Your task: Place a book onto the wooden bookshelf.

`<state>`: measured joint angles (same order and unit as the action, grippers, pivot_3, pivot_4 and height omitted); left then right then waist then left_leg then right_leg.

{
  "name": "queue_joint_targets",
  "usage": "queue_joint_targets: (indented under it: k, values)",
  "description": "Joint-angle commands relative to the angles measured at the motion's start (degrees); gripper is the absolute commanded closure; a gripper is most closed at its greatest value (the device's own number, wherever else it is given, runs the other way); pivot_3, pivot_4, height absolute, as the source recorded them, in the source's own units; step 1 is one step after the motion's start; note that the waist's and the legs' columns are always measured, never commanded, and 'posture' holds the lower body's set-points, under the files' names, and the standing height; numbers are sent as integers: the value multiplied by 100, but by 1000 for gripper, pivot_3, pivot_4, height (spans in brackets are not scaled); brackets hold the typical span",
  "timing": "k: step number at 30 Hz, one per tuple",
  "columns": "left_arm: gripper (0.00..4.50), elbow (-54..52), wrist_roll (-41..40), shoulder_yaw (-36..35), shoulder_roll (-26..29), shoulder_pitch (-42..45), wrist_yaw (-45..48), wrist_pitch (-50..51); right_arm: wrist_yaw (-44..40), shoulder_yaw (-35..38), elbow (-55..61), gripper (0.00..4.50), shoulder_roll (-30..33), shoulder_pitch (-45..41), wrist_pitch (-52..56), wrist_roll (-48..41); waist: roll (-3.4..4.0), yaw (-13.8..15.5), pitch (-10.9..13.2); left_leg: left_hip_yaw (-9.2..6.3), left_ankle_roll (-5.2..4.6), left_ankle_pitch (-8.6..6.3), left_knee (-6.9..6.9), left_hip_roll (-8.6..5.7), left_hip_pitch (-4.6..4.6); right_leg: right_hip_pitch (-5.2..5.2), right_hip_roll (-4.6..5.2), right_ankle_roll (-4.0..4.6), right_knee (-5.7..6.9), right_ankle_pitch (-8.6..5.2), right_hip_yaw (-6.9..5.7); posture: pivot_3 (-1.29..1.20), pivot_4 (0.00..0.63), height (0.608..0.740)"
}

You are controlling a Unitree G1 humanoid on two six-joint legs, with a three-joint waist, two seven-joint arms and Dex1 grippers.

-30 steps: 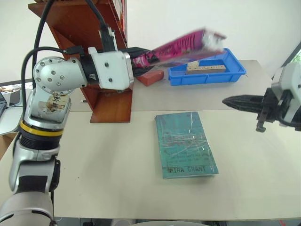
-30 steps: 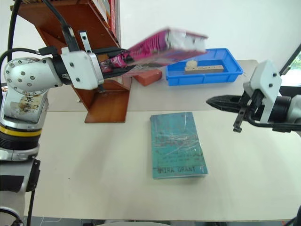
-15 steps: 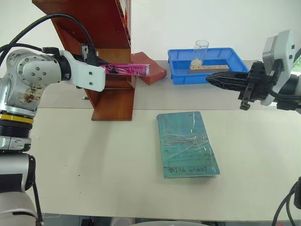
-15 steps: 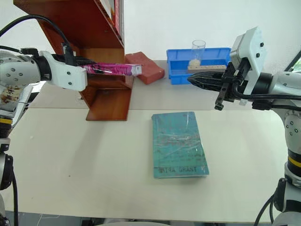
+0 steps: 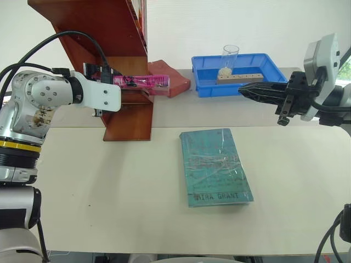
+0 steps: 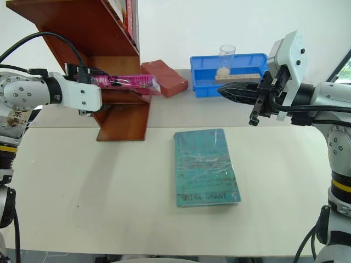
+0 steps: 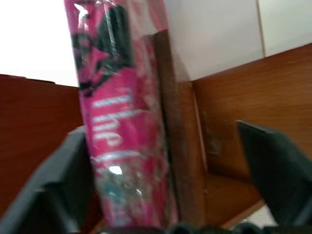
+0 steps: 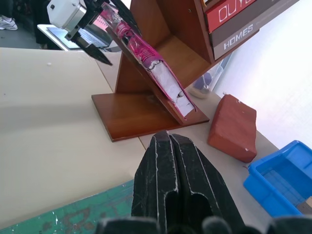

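Teal book; blue tray; red brick

**Shelf mouth crowded, bench front open**

Between the left jaws, the book lies across the wooden bookshelf opening. A brick and blue tray stand beyond; the teal book lies below the right jaws. Bench elsewhere bare.

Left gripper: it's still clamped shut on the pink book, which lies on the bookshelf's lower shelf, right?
Not quite. The left gripper is open, its fingers spread apart either side of the pink book, as the left wrist view shows. The book does lie on the bookshelf's lower shelf.
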<state>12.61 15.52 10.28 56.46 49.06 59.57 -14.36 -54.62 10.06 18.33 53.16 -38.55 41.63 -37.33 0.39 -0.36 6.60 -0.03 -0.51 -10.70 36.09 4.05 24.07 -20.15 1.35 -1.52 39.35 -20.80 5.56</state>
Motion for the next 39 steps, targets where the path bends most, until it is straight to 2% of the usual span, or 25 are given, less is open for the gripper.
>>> queue_joint_targets:
  k: [1, 5, 10, 13, 16, 19, 26, 30, 39]
  values:
    - [36, -470, -340, -481, 345, -142, 204, 398, -4, 181, 67, 4500, 37, -66, -159, -37, 0, -12, 0, 0, 0, 0, 0, 0, 0, 0, 0, 0, 0, 0, 0, 0, 150, 649]
    - [36, -1113, -1459, -1340, 284, -130, 318, 1856, -14, 211, 67, 4500, 40, 49, -206, -2, -8, -33, 5, -1, 0, 0, -2, 3, -2, 0, -1, -2, 2, -1, -4, 0, 150, 649]
    - [36, -1491, -2379, -1977, 329, -168, 366, 3159, -124, 133, -19, 4500, 107, 132, -368, 135, -7, -16, 4, -1, 0, 0, 3, 3, -9, 4, 0, -19, 1, -11, -7, 0, 150, 649]
    - [36, -2274, -3829, -2751, 246, -878, 697, 4703, -498, -47, -172, 4500, 384, 320, -783, 517, -3, -32, 2, 1, 0, 0, -2, 3, -16, 8, 0, -19, 0, -11, -6, 0, 150, 649]
    - [36, -2866, -5102, -3404, 41, -1404, 577, 5942, -721, -136, -299, 4500, 530, 447, -1043, 715, -13, -36, 7, 6, 0, 0, -7, 7, -32, 11, 3, -19, 1, -12, -13, 0, 150, 649]
    - [36, -3259, -5040, -3506, 53, -2205, 282, 6106, -840, -173, -333, 4500, 594, 586, -1174, 832, -23, -40, 11, 5, 1, 0, -4, 20, -35, 11, -7, -19, 7, -11, -13, 0, 150, 649]
    - [36, -3412, -4522, -3480, -118, -4036, 142, 5281, -847, -34, -421, 4500, 665, 893, -1208, 960, -32, -23, 16, 13, 2, -1, -12, 23, -63, 11, -5, 14, -3, 3, -9, 0, 150, 649]
    - [36, -3354, -4358, -3398, -262, -4414, 54, 4826, -960, -96, -647, 4500, 801, 1231, -1834, 1431, -42, 44, 8, 19, 3, -1, -11, 22, -67, 11, -1, 28, -7, 4, -10, 0, 150, 649]
    - [36, -3413, -4480, -3195, -260, -4500, -77, 4926, -975, -102, -637, 4500, 776, 1300, -1962, 1498, -44, 42, 10, 27, 2, -2, -12, 24, -62, 7, 1, 35, -9, 7, -7, 0, 150, 649]
